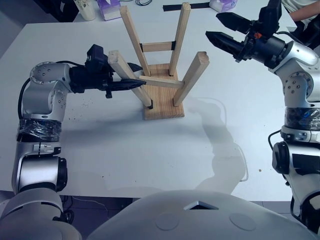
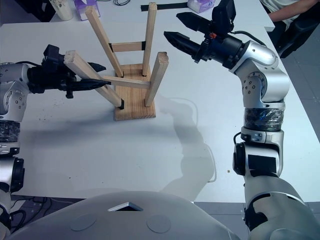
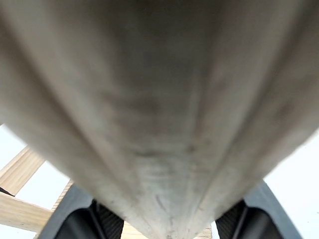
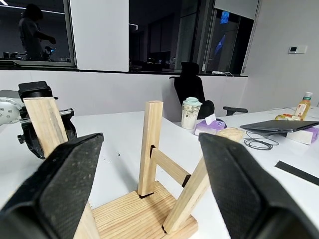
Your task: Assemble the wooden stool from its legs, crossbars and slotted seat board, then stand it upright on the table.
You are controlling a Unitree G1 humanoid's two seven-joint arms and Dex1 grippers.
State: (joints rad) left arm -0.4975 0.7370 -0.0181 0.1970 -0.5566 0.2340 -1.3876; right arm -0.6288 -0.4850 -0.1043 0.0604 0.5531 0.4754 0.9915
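Observation:
The wooden stool rests upside down mid-table, its seat board [image 1: 165, 109] flat on the surface and its legs pointing up. One crossbar [image 1: 157, 47] joins the far legs, another [image 1: 161, 82] runs between the near ones. My left gripper [image 1: 141, 75] is shut on the near-left leg [image 1: 121, 64], a little below its top end; that leg [image 3: 159, 99] lies close between the black fingers [image 3: 82, 221]. My right gripper [image 1: 212, 25] hangs open above and to the right of the near-right leg [image 1: 192, 75], touching nothing. Its pads [image 4: 55, 184] frame the stool's legs and crossbar.
Along the table's far edge stand a white bottle [image 1: 87, 7], a purple pack [image 1: 109, 7], a black strip [image 1: 200, 6] and a tissue pack [image 1: 222, 5]. Bare white table [image 1: 150, 160] stretches in front of the stool to the near edge.

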